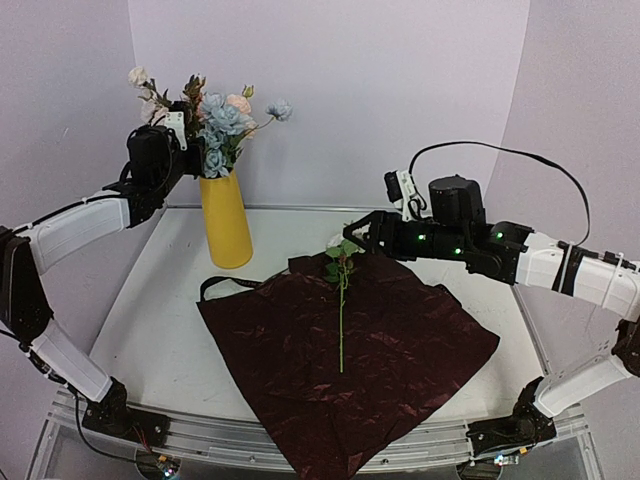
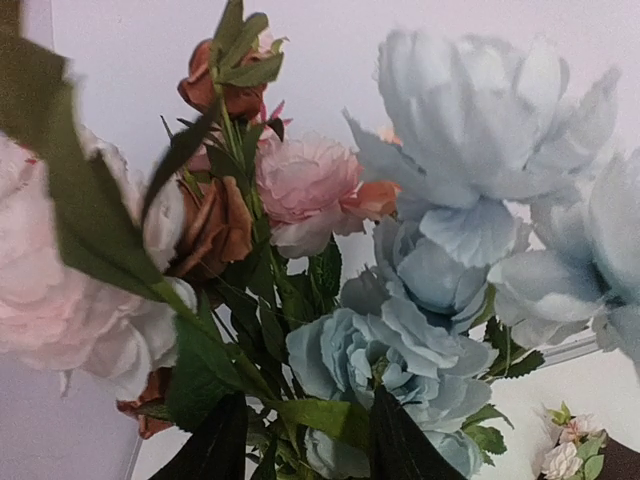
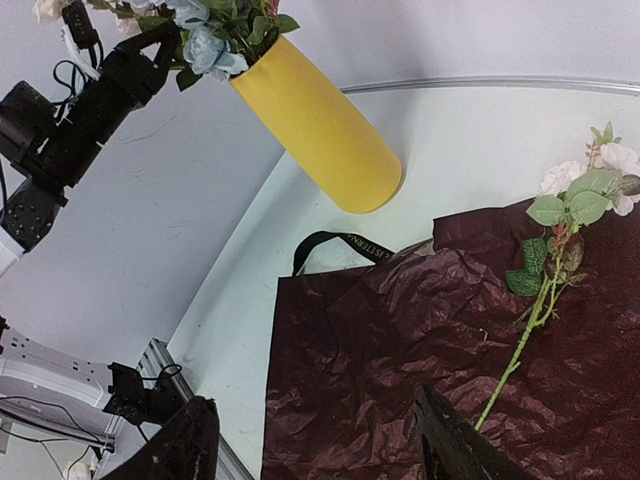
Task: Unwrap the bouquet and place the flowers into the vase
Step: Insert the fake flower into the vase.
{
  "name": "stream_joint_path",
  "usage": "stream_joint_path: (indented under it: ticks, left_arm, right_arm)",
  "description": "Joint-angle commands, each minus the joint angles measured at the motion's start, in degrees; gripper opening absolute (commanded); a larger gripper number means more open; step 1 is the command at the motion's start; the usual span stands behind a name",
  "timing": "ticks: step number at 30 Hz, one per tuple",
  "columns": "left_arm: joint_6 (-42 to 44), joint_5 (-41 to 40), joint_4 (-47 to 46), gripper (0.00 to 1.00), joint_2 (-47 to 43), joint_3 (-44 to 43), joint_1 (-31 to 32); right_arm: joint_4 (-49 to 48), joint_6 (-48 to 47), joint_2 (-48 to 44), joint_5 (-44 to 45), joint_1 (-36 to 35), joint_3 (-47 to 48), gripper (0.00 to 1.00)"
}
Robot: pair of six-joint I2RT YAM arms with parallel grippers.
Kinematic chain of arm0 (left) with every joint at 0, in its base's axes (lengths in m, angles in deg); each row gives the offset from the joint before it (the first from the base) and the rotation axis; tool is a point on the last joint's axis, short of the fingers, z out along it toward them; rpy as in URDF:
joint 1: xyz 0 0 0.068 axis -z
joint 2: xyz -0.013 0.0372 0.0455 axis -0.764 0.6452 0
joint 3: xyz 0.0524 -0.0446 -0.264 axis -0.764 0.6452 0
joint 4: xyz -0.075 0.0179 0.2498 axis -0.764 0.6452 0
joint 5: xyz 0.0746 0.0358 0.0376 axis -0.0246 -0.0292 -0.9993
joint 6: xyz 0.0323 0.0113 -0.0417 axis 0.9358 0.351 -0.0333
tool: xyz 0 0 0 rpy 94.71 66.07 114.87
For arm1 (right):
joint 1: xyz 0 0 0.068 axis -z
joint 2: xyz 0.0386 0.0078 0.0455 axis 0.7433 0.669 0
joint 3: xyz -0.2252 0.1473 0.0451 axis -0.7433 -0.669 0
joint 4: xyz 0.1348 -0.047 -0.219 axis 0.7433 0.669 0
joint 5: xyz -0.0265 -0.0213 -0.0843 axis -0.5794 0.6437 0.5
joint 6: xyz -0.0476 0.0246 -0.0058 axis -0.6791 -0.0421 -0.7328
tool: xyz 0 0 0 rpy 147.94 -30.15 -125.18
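Now we see left jaws part-open among pink and blue artificial roses point(image 1: 215, 125) in tall yellow vase point(image 1: 226, 220), right jaws wide open, empty, over crinkled dark red paper point(image 1: 400, 350).

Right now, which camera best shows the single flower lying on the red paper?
Top external: the single flower lies on the red paper, seen to its stem end, bloom partly hidden by the right jaws. Right wrist shows it closer, but the frame edge clips its bloom. Left wrist catches only a small bloom in a corner, probably this one.
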Motion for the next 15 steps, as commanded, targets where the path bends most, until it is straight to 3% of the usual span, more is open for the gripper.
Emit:
stream_joint_path:
  ticks: [1, 5, 10, 15]
  left_arm:
    - [-0.74, -1.17, -0.81, 0.43, -5.07, -2.44, -0.16]
    - [-1.73, -2.56, -0.17, 0.45, -6.64, -3.52, -0.16]
    - [-2.59, -2.5, -0.08, 0.55, -7.7, -5.45, -0.23]
    - [-7.12, -0.79, -0.19, 0.56, -7.7, -8.02, -1.17]
  right_arm:
    - [-2.11, 0.51, 0.84, -0.82, 0.19, 1.45, 0.67]
    - [-2.33, 0.62, 1.11, -1.0, 0.19, 1.46, 0.67]
    - [-2.43, 0.62, 1.36, -1.33, 0.2, 1.71, 0.67]
    - [-2.43, 0.68, 1.42, -1.64, 0.21, 1.45, 0.67]
